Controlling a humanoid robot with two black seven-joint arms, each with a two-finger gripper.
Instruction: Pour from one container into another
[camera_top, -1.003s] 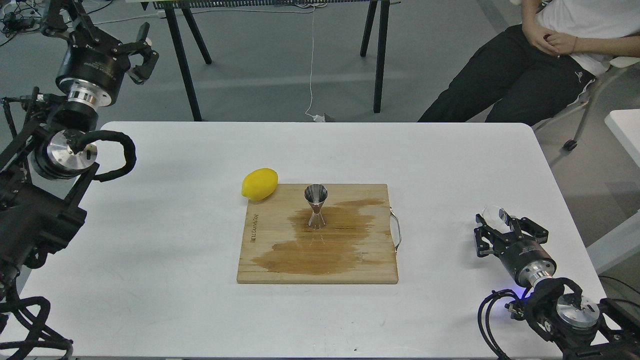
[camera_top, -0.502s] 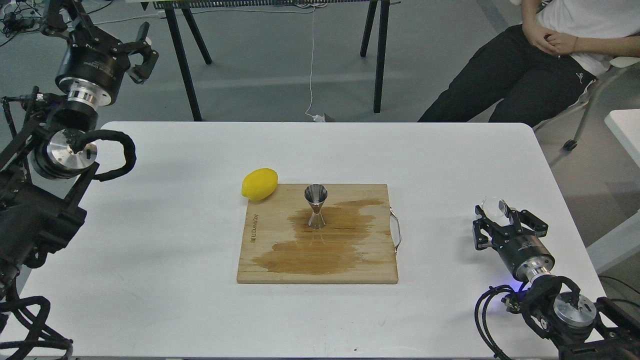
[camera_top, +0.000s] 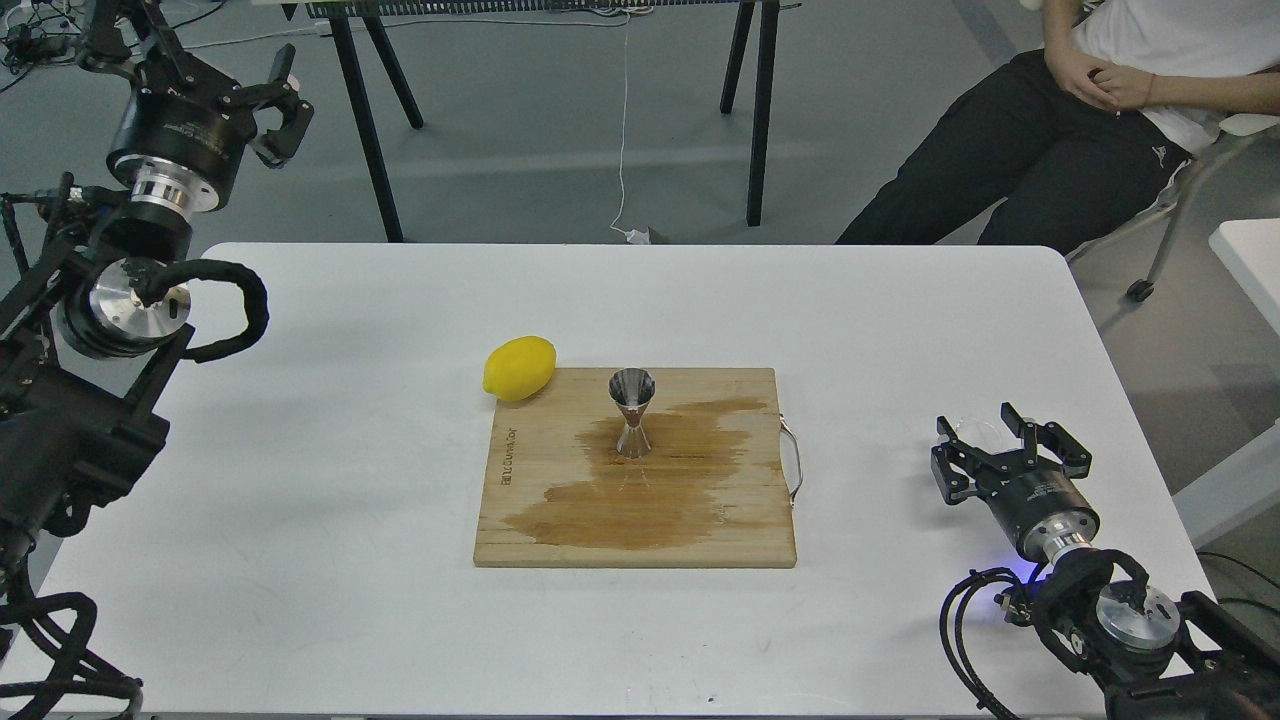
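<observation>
Nearest you, at the lower right of the white table (camera_top: 300, 560), your right gripper (camera_top: 985, 436) sits low over the tabletop with its two black fingers spread to either side of the clear cup (camera_top: 972, 428). The cup shows only as a faint glassy rim between the fingers, and it is too small and too see-through to say whether the fingers press its walls or merely stand beside it, so you cannot tell if the gripper is closed on it. A blue light glows on the arm behind that gripper.

Further in, at the middle of the table, a wooden cutting board (camera_top: 520, 530) lies flat, with a metal handle (camera_top: 794, 462) on its right edge. A wide dark wet stain (camera_top: 640, 500) spreads across the board. The steel jigger (camera_top: 632, 412) stands upright on the board inside that stain, well apart from the cup and from both grippers. A yellow lemon rests on the board's far left corner.

Farther still, at the upper left, your left gripper (camera_top: 283, 100) hangs high, beyond the table's far left corner, its fingers apart and holding nothing.

Beyond the table, a seated person (camera_top: 1040, 130) in dark trousers and a white shirt occupies the upper right, with black table legs (camera_top: 760, 120) on the grey floor.
</observation>
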